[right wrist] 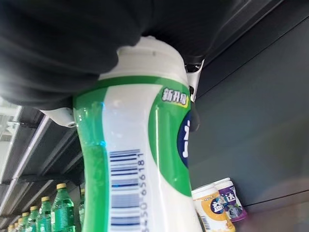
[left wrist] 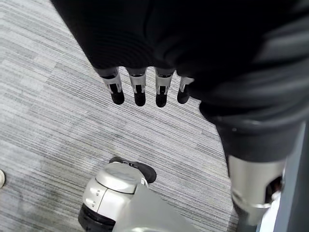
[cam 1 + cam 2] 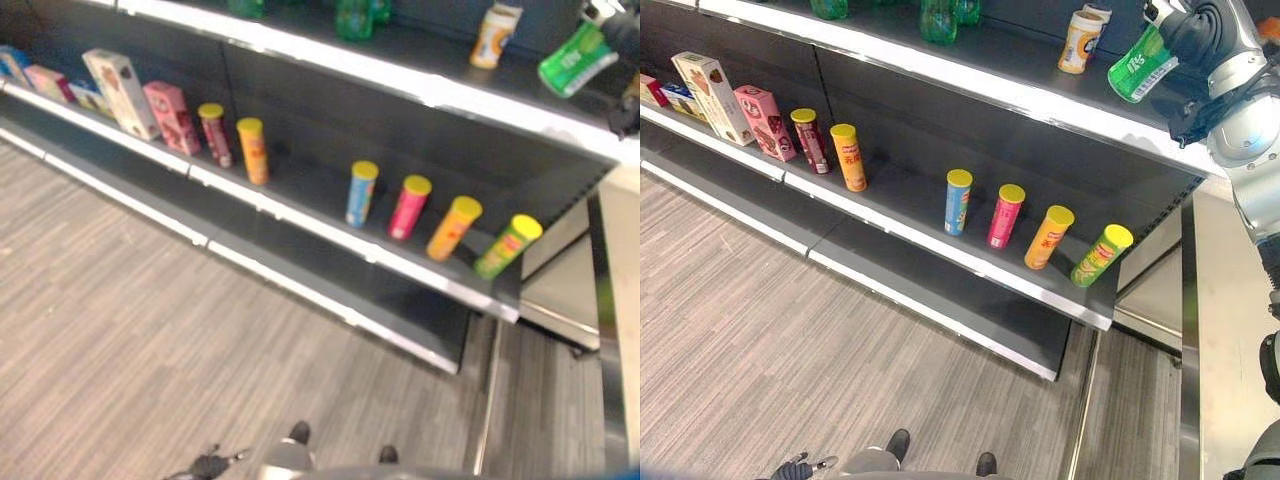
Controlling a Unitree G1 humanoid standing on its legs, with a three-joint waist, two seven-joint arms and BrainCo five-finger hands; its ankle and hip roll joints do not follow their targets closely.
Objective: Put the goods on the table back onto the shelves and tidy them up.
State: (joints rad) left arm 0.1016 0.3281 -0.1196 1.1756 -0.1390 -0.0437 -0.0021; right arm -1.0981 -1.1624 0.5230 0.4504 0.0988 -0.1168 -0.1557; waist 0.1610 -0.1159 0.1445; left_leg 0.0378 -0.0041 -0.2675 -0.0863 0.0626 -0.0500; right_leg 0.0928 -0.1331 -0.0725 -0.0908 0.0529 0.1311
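Right hand (image 3: 1202, 30) clamped round the white-capped end of a green and white bottle (image 3: 1137, 65), held tilted just above the upper shelf (image 3: 970, 75), near its right end. Beside it on that shelf, an orange and a purple tub (image 3: 1080, 40); farther left, green bottles (image 3: 938, 20). Below the upper shelf, a row of yellow-lidded tubes (image 3: 1005, 215) and boxes (image 3: 712, 83). Left hand (image 2: 140, 89) hanging over the floor (image 2: 43, 96), fingers straight, holding nothing.
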